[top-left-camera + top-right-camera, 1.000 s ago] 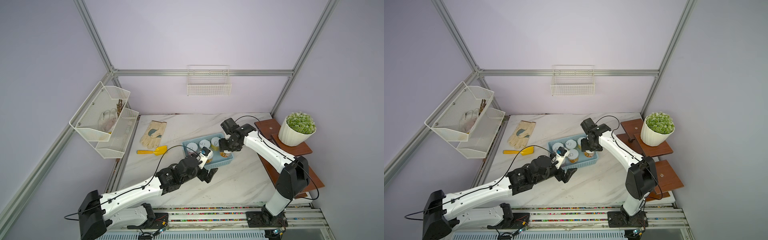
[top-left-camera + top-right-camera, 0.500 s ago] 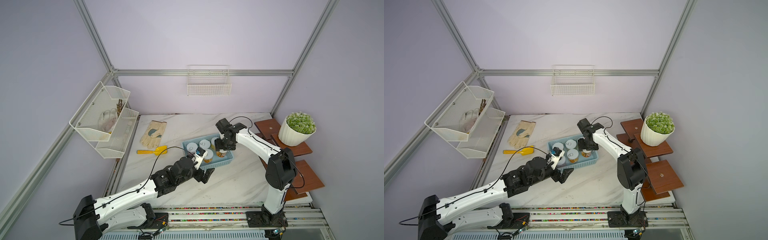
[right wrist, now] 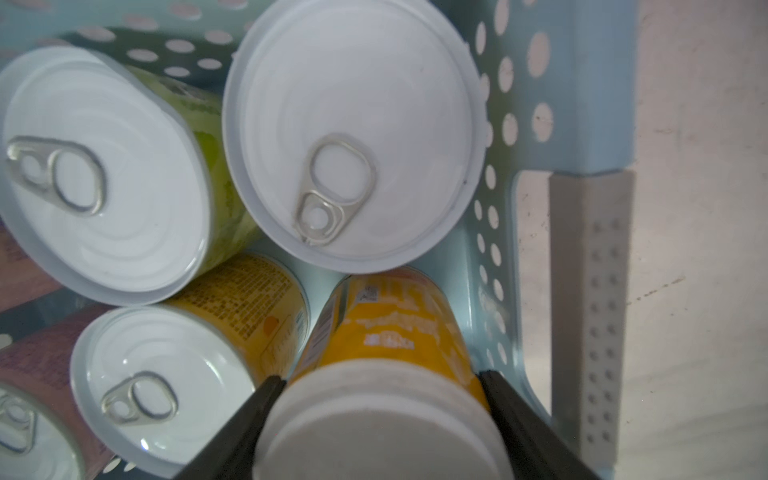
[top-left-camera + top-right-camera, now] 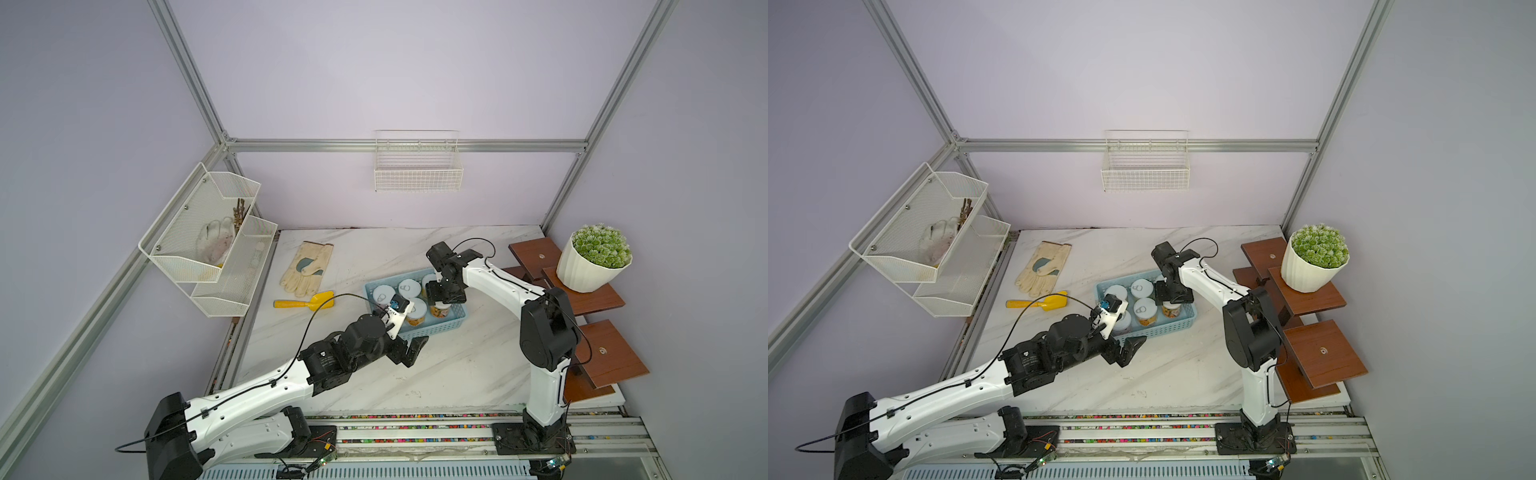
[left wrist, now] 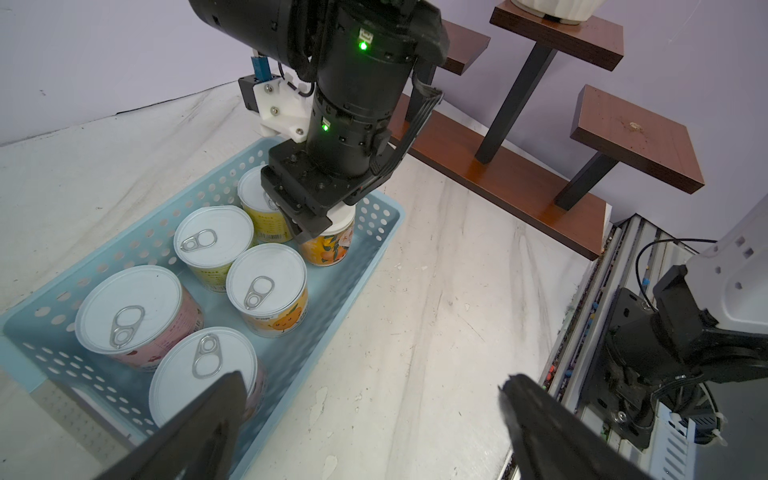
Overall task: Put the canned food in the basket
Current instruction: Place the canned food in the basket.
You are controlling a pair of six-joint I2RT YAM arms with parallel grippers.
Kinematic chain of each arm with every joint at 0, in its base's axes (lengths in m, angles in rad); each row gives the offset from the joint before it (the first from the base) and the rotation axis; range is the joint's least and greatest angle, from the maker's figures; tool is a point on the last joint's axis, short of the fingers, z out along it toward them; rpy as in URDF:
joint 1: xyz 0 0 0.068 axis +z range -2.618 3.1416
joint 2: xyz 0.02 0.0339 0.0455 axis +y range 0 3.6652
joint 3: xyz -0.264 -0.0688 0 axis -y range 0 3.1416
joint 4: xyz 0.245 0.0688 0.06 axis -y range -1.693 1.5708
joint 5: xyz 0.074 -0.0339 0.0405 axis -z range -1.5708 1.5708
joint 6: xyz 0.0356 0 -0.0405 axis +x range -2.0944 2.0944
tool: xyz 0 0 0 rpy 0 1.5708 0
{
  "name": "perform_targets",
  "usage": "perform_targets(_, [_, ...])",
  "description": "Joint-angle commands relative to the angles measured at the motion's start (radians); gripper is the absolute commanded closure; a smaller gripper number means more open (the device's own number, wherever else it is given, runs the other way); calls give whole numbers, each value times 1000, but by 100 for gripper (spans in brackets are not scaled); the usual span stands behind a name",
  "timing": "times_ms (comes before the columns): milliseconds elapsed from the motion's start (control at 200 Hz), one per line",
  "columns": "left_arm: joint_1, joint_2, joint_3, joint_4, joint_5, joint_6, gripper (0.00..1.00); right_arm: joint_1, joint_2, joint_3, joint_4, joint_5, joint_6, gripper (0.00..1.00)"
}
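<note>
Presently the orange-labelled can (image 5: 330,249) stands upright in a corner of the light-blue basket (image 5: 124,249). It is clamped at its lid between the two black fingers (image 3: 249,415) of the right end effector (image 3: 377,378), which reaches down from above. Whether the can's base touches the basket floor cannot be told. Five more cans fill the rest of the basket, lids up and packed close together: a yellow can (image 5: 266,224) just beside the held one, a second orange can (image 5: 268,291), a green can (image 5: 214,243) and two pink cans (image 5: 131,309). The basket lies on the marble bench (image 4: 457,365). The left end effector (image 5: 372,384) hangs empty over the bench just beside the basket's near wall, its jaws spread wide. Farther off on the bench lie a work glove (image 4: 307,268) and a yellow scoop (image 4: 309,301). A potted plant (image 4: 594,259) stands on a brown stepped shelf (image 4: 609,353) at the bench's edge.
</note>
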Motion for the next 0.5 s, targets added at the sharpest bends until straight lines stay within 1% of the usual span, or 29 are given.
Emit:
perform_targets(0, [5,-26,-6,9,-13,-18,0,4,-2,5,44,22,-3,72])
perform_targets(495, [4,-22,-7,11,-18,-19,0,5,22,-37,71,42,11,72])
